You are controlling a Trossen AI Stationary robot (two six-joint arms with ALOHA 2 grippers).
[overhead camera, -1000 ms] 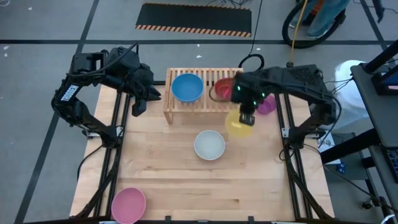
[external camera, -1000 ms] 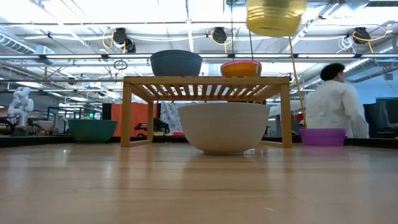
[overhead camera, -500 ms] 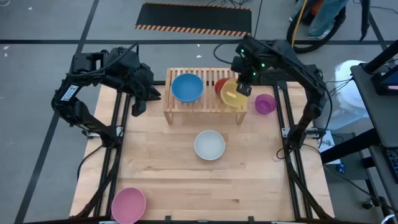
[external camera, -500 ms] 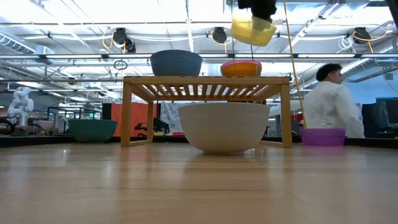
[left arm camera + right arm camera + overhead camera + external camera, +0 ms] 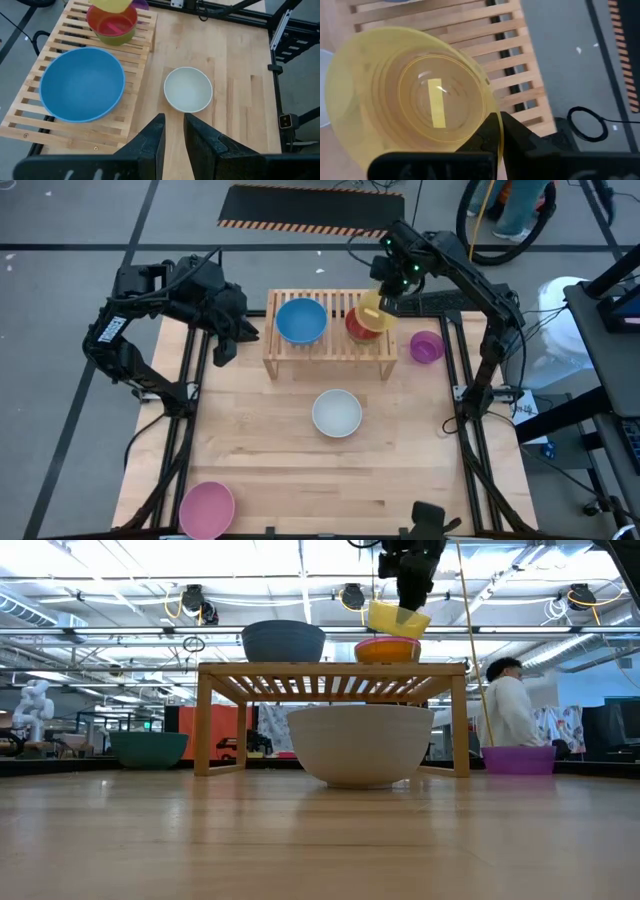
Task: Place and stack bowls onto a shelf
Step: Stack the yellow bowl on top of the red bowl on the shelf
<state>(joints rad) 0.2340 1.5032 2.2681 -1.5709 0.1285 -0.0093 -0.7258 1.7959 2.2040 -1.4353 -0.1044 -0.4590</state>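
My right gripper (image 5: 386,298) is shut on a yellow bowl (image 5: 371,310), which hangs tilted just above a red bowl (image 5: 357,325) at the right end of the wooden shelf (image 5: 330,351). In the low view the yellow bowl (image 5: 398,618) hovers over the red bowl (image 5: 387,649). A blue bowl (image 5: 301,320) sits on the shelf's left half. A white bowl (image 5: 337,413) rests on the table in front of the shelf. My left gripper (image 5: 173,134) waits open, raised at the shelf's left, touching nothing. My right gripper pinches the yellow bowl's rim (image 5: 496,121), one finger (image 5: 487,134) inside the bowl and one (image 5: 520,137) outside. The fingers slant down from the far right. The bowl is lifted clear, tilted, its open side up, hanging below the fingers over the red bowl.
A purple bowl (image 5: 427,346) sits on the table right of the shelf, a pink bowl (image 5: 206,508) at the near left corner, and a teal bowl (image 5: 148,747) left of the shelf. Open tabletop lies around the white bowl. A person (image 5: 508,705) moves beyond the table.
My right gripper has carried the yellow bowl toward the table's far edge, from in front of the shelf's right end to above the red bowl, turning as it went. The bowl stays held by its rim and clear of everything.
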